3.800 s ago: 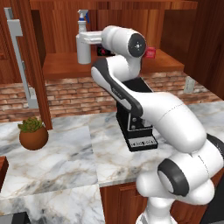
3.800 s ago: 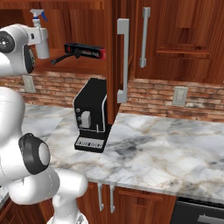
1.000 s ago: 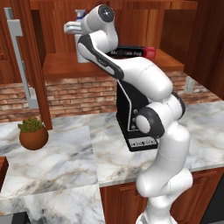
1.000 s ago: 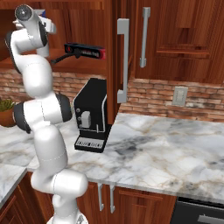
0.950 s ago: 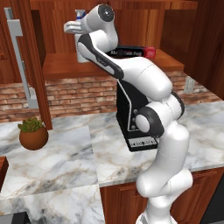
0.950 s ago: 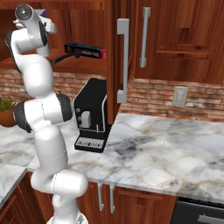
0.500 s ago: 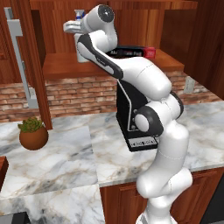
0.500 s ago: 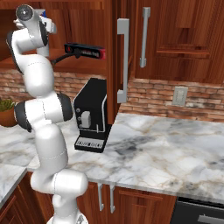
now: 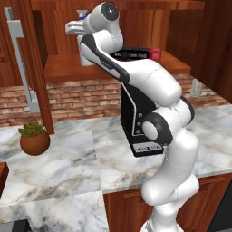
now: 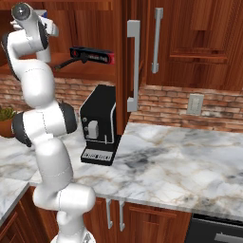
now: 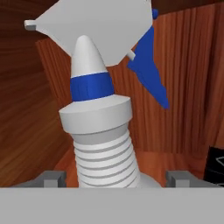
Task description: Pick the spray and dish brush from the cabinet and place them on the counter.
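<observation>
Spray bottle [image 11: 103,127] stands on the cabinet [image 9: 113,68] shelf, at gripper's [image 11: 114,178] 12 o'clock, fingers spread either side of its ribbed neck. Probably light, slick plastic; grab that neck.

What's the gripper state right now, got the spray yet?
Gripper: fingers stand on either side of the spray neck on the cabinet shelf; they are not clamped on it yet.
</observation>
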Robot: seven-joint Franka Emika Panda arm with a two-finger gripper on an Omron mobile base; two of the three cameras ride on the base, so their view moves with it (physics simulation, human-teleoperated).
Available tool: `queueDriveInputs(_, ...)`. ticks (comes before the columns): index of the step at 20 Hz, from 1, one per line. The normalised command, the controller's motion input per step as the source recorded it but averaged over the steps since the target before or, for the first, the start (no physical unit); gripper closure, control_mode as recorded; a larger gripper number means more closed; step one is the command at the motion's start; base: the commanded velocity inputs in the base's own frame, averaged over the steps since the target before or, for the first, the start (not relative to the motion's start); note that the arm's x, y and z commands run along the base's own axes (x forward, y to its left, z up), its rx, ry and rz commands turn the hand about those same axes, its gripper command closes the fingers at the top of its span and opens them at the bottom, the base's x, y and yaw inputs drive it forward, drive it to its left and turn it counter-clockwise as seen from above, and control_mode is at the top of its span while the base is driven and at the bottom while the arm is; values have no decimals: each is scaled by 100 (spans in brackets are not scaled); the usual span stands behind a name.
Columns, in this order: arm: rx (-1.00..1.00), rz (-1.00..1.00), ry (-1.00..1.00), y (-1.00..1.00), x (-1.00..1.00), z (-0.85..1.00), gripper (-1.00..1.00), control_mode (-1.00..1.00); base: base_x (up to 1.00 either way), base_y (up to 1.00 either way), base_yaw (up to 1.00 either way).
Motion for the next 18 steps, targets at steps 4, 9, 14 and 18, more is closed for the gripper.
queueDriveInputs(4,0,0,5,-1,-60,-9,100,-100,0,0,0)
queueDriveInputs(9,0,0,5,-2,-66,-10,100,-100,0,0,0)
queueDriveInputs(14,0,0,4,-18,-69,-17,100,-100,0,0,0)
queueDriveInputs(18,0,0,3,-27,-66,-29,100,-100,0,0,0)
